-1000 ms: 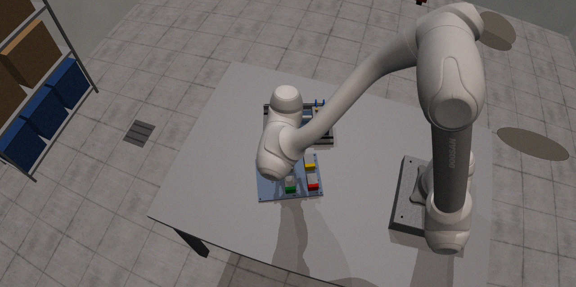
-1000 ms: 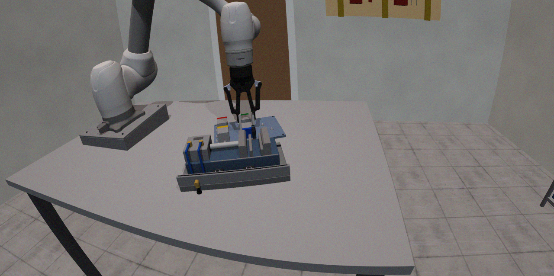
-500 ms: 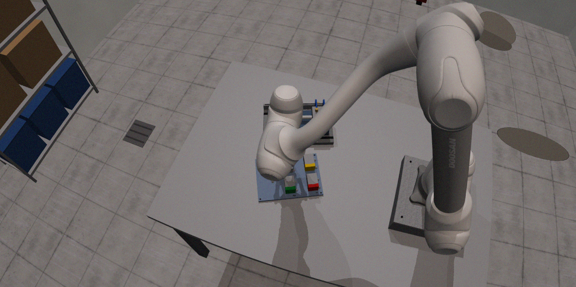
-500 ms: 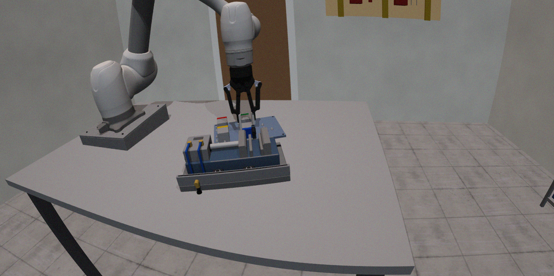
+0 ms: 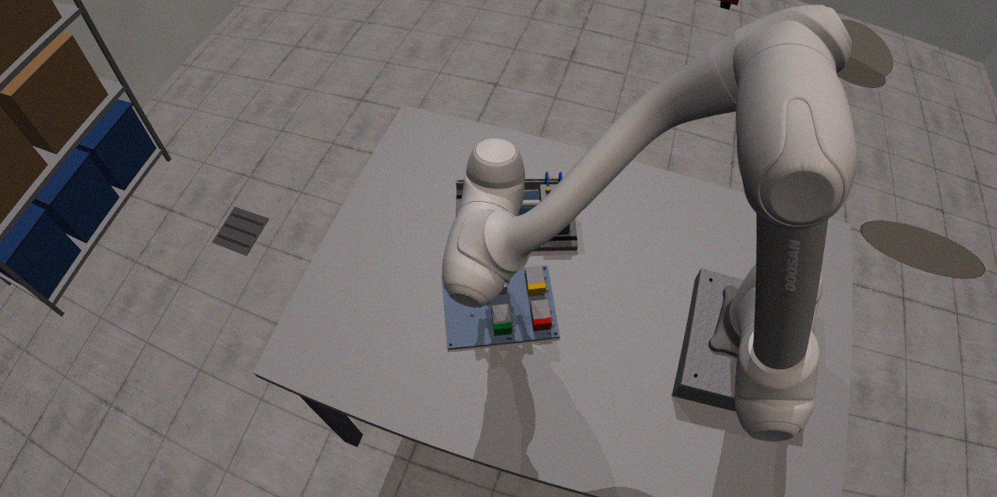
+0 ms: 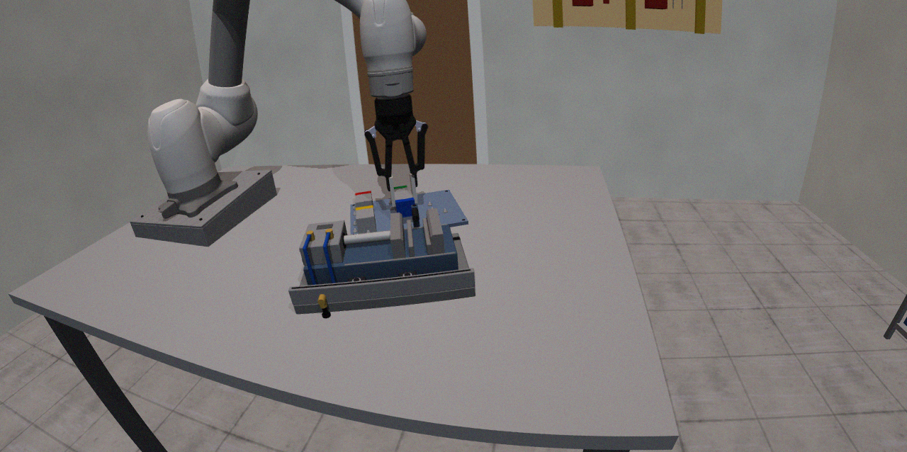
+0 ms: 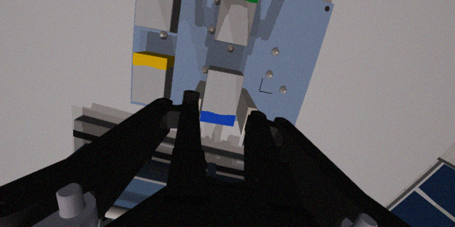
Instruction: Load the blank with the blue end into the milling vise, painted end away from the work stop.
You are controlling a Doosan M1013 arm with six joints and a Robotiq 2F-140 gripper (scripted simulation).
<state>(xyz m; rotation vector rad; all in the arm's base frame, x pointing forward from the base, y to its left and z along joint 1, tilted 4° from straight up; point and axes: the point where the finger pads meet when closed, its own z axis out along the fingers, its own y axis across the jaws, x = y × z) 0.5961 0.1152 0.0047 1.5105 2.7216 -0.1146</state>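
My gripper (image 6: 399, 181) (image 7: 221, 95) is shut on the blank with the blue end (image 6: 404, 205) (image 7: 222, 90) and holds it by its long sides, a little above the infeed plate (image 5: 461, 329) (image 6: 453, 204) (image 7: 296, 42), at the plate's edge next to the vise. The blue end points toward the vise (image 6: 380, 252). The arm's wrist hides the gripper and this blank in the top view. The vise's hose block (image 6: 322, 241) is at the left and the fixed jaw (image 6: 435, 228) at the right. The black work stop rod (image 6: 415, 215) stands between the jaws.
The green-ended blank (image 5: 502, 320) (image 7: 234, 18), the red-ended blank (image 5: 542, 316) (image 7: 156, 4) and the yellow-ended blank (image 5: 535, 281) (image 7: 151, 79) lie on the infeed plate among small locating pins. The robot's base pedestal (image 5: 700, 343) (image 6: 205, 215) stands on the table.
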